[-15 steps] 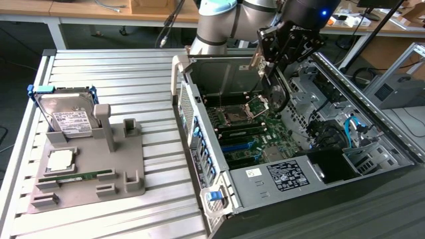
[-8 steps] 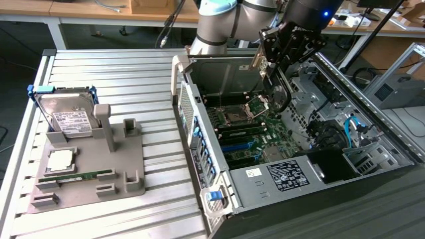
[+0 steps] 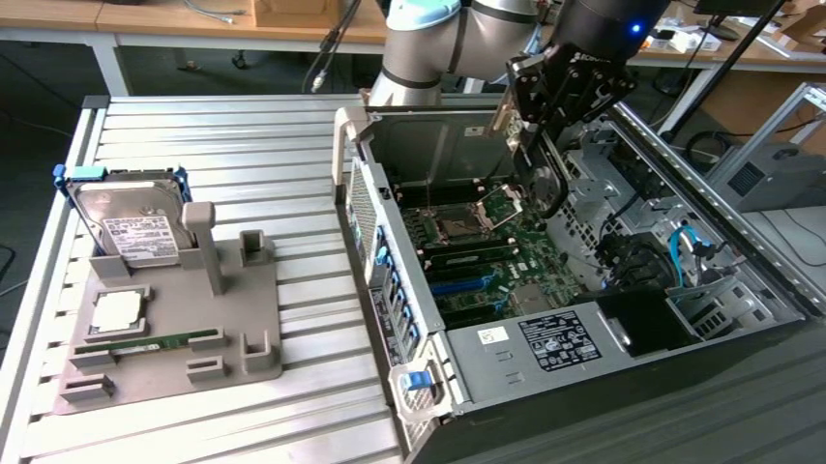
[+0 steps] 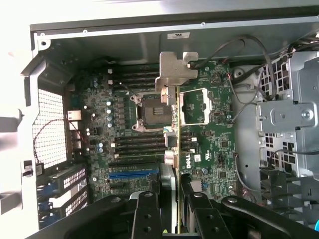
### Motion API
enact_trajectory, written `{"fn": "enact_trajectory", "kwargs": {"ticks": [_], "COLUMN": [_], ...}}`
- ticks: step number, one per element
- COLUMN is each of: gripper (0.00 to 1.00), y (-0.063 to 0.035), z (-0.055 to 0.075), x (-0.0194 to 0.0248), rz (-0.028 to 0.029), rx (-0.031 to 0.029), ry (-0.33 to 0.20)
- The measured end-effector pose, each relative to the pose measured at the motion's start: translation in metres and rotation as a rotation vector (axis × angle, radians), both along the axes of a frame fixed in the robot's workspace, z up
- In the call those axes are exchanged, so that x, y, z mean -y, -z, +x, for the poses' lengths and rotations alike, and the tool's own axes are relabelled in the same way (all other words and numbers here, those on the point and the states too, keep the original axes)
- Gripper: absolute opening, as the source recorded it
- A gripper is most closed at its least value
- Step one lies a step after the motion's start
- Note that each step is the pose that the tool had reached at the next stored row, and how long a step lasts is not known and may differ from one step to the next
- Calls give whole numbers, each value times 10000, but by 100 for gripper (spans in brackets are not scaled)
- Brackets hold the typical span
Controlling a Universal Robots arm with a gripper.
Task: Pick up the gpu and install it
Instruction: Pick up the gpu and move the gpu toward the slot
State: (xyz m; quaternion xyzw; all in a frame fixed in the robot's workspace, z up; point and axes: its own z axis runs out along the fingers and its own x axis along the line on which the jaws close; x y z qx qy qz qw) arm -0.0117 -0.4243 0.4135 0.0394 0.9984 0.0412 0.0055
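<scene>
My gripper point(image 4: 175, 201) is shut on the gpu point(image 4: 175, 144), which I see edge-on between the black fingers point(image 4: 147, 214). The card's silver bracket point(image 4: 176, 70) points away from the wrist, over the motherboard point(image 4: 214, 144) of the open computer case point(image 3: 722, 319). In the exterior view the gripper point(image 3: 540, 159) hangs above the case's far end, with the gpu point(image 3: 532, 179) held upright over the board and not touching it. A blue slot point(image 4: 132, 175) lies on the board to one side of the card's edge.
A grey fixture point(image 3: 246, 333) on the slatted table at the exterior view's left holds a hard drive point(image 3: 130, 227), a CPU point(image 3: 116, 309) and a green RAM stick point(image 3: 149, 343). Cables and drive cages point(image 4: 289, 119) line the case's side. Desks stand behind.
</scene>
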Motion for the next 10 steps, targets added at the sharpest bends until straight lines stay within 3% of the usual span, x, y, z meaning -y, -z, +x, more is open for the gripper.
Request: {"fn": "enact_trajectory", "kwargs": {"ticks": [10], "gripper": [27], "y": [16], "z": [51], "x": [0], "rz": [0], "rx": [0], "ry": [0]}}
